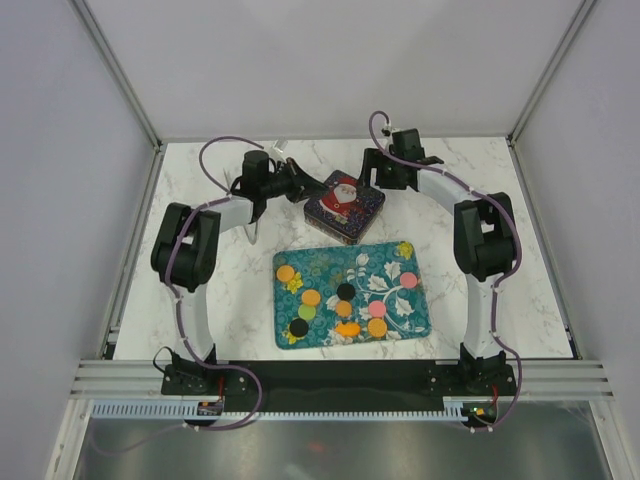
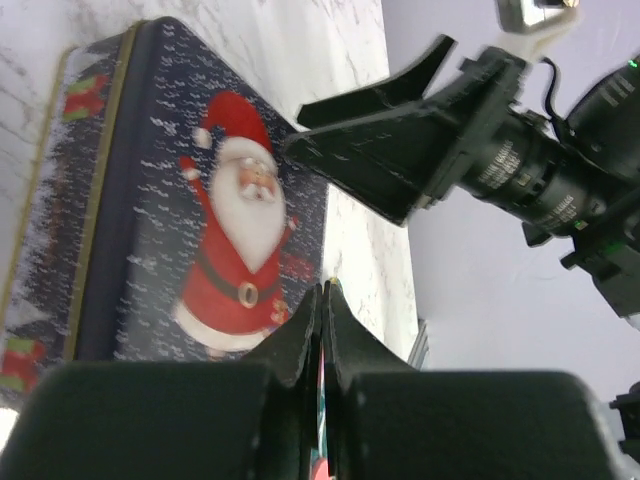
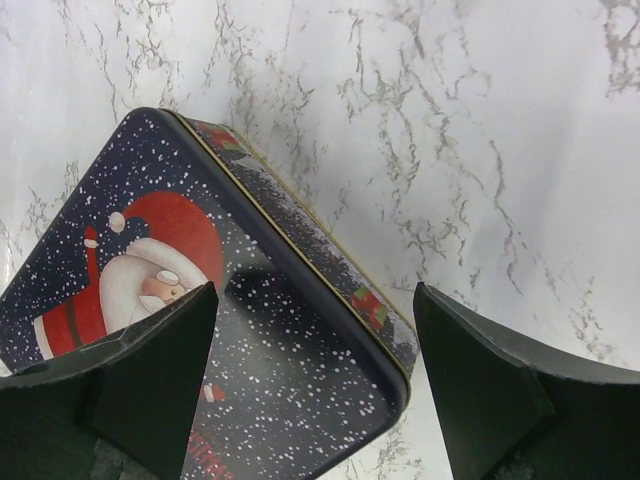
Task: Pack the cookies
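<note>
The cookies are small round discs lying on a teal flowered tray [image 1: 415, 320]: orange [image 1: 286, 272], black [image 1: 346, 291], pink [image 1: 409, 279] and green [image 1: 307, 312] ones among several. Behind the tray sits a closed dark blue Santa tin [image 1: 345, 205]. My left gripper [image 1: 300, 187] is at the tin's left corner, fingers pressed together; in its wrist view the left gripper [image 2: 325, 295] hangs over the Santa tin [image 2: 180, 200] lid. My right gripper [image 1: 376, 181] is open at the tin's far right corner. In its own view the right gripper [image 3: 315, 345] straddles the corner of the Santa tin [image 3: 290, 380].
White marble tabletop [image 1: 500, 200] with white walls on three sides. The right arm's gripper [image 2: 400, 150] and wrist camera show close by in the left wrist view. Arm bases stand on a black rail [image 1: 340, 375] at the near edge.
</note>
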Controlling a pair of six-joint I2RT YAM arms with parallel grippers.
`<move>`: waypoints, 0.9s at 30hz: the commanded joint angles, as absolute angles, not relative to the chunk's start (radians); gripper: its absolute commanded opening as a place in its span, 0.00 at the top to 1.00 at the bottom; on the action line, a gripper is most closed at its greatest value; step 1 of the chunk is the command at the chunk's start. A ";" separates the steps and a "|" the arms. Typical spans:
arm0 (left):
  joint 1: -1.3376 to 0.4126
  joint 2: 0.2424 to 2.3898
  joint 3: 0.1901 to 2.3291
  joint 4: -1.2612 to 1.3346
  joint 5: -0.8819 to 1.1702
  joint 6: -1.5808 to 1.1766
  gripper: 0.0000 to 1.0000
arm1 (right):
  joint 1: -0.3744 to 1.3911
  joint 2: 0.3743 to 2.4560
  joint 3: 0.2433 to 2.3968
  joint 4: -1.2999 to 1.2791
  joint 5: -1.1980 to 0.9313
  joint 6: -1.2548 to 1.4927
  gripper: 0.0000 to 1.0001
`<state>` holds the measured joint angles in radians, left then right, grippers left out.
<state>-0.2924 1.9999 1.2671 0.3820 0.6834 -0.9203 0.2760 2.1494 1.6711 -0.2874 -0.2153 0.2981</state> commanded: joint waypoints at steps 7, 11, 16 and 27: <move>-0.232 2.258 1.178 0.792 0.827 -1.160 0.98 | 0.267 2.065 1.614 -0.210 -0.245 0.314 0.12; -0.230 2.246 1.160 0.749 0.798 -1.137 0.98 | 0.265 2.057 1.602 -0.204 -0.249 0.321 0.13; -0.232 2.163 1.190 0.712 0.810 -1.104 0.98 | 0.264 2.052 1.614 -0.204 -0.249 0.324 0.12; -0.264 2.022 1.288 0.646 0.859 -1.074 0.97 | 0.264 2.057 1.628 -0.204 -0.253 0.328 0.12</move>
<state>-0.2478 2.0804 1.2472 0.6594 0.8223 -1.1278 0.2646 2.1067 1.6028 -0.2398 -0.2359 0.3191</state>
